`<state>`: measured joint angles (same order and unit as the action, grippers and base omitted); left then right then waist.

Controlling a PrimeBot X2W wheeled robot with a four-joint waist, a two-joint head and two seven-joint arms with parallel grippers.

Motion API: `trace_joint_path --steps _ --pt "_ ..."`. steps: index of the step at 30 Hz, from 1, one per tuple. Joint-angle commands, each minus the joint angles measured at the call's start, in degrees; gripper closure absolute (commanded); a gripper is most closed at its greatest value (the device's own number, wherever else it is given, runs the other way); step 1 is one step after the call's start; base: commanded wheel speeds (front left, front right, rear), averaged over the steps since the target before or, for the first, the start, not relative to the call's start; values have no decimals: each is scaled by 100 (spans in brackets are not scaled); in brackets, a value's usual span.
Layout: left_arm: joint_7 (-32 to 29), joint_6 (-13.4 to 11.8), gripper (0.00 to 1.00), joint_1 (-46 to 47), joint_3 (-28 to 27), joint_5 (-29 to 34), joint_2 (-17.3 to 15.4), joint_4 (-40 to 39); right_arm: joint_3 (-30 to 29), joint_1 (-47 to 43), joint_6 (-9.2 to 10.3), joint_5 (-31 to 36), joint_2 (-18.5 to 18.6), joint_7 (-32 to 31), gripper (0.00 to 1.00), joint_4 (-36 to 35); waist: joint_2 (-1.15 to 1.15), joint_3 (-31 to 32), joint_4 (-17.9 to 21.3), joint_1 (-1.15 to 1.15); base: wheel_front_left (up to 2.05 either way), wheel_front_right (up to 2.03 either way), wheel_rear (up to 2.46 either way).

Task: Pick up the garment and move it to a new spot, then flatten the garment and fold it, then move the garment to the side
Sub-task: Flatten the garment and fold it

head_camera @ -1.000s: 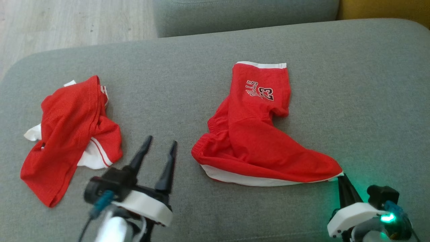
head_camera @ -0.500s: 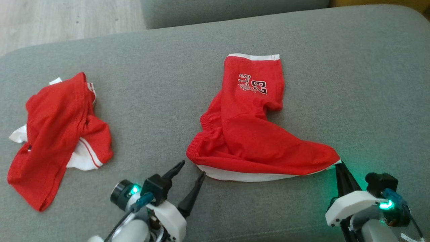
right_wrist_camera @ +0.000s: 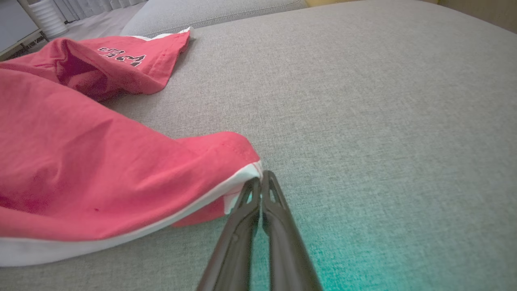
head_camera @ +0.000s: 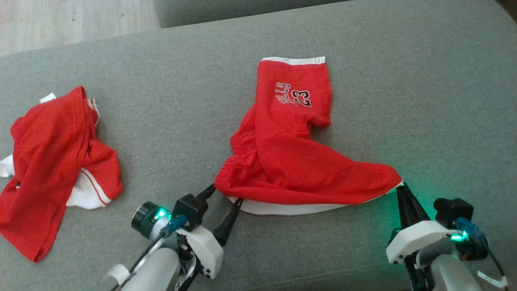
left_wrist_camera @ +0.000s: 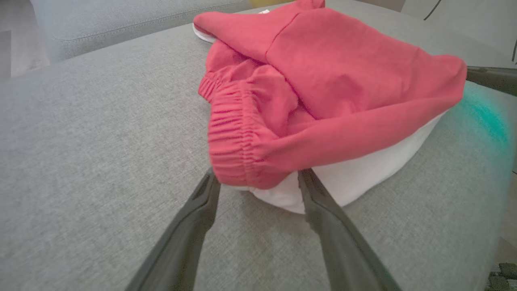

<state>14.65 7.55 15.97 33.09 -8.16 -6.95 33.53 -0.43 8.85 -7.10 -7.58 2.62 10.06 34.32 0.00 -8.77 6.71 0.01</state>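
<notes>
The garment [head_camera: 299, 161], red shorts with white trim and a black "23" print, lies crumpled on the grey sofa cushion [head_camera: 404, 101]. My left gripper [head_camera: 226, 194] is open, its fingertips at the near-left waistband corner. In the left wrist view the elastic waistband of the garment [left_wrist_camera: 335, 81] bulges between the two fingers of the left gripper [left_wrist_camera: 258, 178]. My right gripper [head_camera: 399, 186] is shut on the garment's near-right white hem corner. In the right wrist view the right gripper [right_wrist_camera: 260, 180] pinches that corner of the garment [right_wrist_camera: 80, 169].
A second red and white garment [head_camera: 52, 161] lies bunched at the cushion's left end. Another grey cushion [head_camera: 222, 8] sits behind, with wooden floor [head_camera: 60, 20] at the top left. Bare cushion stretches to the right and far side.
The head camera has shifted, sliding the scene left and up. My left gripper has swung right, from bare cushion to the garment's waistband corner. The right gripper keeps its pinch.
</notes>
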Motion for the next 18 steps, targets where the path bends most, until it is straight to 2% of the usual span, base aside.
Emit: trace_joint_path --steps 1,3,4,5,10,18 --pt "35 -7 0 265 -120 6 -37 -118 152 166 -39 -49 26 -7 100 -185 0 -21 11 -1 0 0 0" --pt "35 -7 0 299 -86 -23 -48 -111 157 172 -39 -57 26 -15 100 -209 0 -39 16 -1 0 0 0" --pt "35 -7 57 310 -50 -56 -52 -100 159 176 -39 -61 26 -18 100 -220 0 -46 18 -1 0 0 0" --pt "35 -7 100 328 14 -85 -63 -88 158 180 -39 -64 26 -20 100 -227 0 -49 16 -1 0 0 0" --pt "35 -7 100 366 68 -186 -143 -227 144 214 -39 -38 26 -2 100 -275 0 -10 -21 -1 0 0 0" --pt "35 -46 100 220 -448 -204 -241 -942 67 353 -39 328 26 20 100 -708 0 186 -115 -1 0 0 0"
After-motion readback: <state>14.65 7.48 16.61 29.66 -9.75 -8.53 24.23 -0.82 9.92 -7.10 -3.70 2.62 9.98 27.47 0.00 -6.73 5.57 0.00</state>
